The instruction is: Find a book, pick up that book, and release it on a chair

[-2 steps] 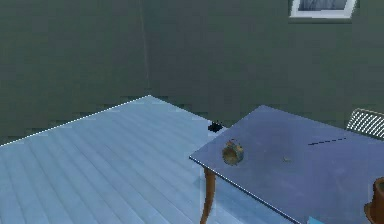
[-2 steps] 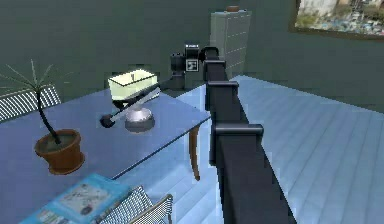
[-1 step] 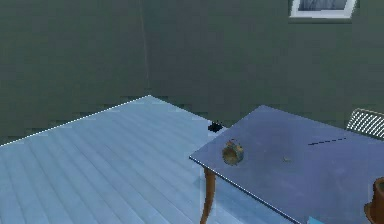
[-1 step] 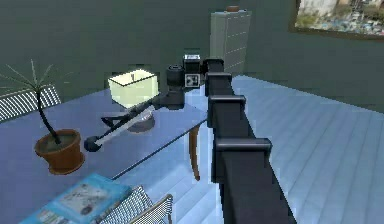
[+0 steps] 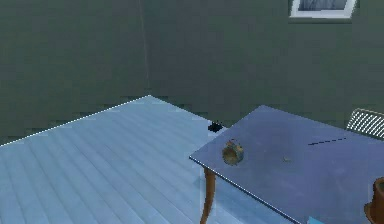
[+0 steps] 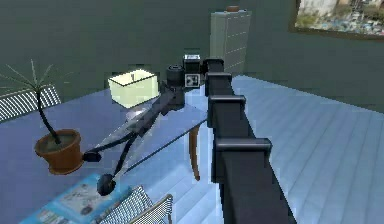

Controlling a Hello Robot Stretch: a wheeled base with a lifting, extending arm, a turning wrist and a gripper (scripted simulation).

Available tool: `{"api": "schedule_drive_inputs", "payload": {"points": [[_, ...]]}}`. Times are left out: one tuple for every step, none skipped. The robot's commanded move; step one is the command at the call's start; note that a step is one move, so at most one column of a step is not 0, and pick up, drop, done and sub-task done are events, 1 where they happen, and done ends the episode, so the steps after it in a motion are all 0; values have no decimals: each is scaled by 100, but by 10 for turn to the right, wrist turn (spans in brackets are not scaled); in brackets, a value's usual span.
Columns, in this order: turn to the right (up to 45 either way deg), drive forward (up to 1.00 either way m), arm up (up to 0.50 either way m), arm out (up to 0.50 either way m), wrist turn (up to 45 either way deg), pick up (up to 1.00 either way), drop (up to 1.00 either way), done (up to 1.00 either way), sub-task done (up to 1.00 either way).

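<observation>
Dark green walls (image 5: 80, 50) and a pale blue plank floor (image 5: 100, 160) make the room. On the floor stands a big table (image 5: 300, 175) with a shiny blue-grey top and wooden legs. My arm (image 6: 240, 150) reaches out over the floor beside it as a dark bar, and my claw (image 6: 100, 168) points down across the tabletop. The table and its things lie behind the fingers, but the claw holds nothing.

At the far wall is a grey cabinet (image 6: 228, 42). One white chair (image 6: 140, 210) stands at the near edge of the table. A potted plant (image 6: 57, 148) and a pale box (image 6: 133, 88) stand on the top.

Near the fingertips, just beside the white chair, lies a flat light-blue thing with a printed cover, which I take for the book (image 6: 80, 200). It lies flat on the table. I judge it is thin, stiff and rather light, and on this glossy top it may slide away when pushed. I think the best hold is across one free edge, near the rim of the table.

A small round brownish thing (image 5: 235, 152) lies farther along the table.
</observation>
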Motion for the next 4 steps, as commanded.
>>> {"api": "schedule_drive_inputs", "payload": {"points": [[0,0,0,-32,0,0,0,0,0],[-300,0,0,0,0,0,0,0,0],[0,0,0,16,0,0,0,0,0],[0,0,0,0,450,0,0,0,0]]}}
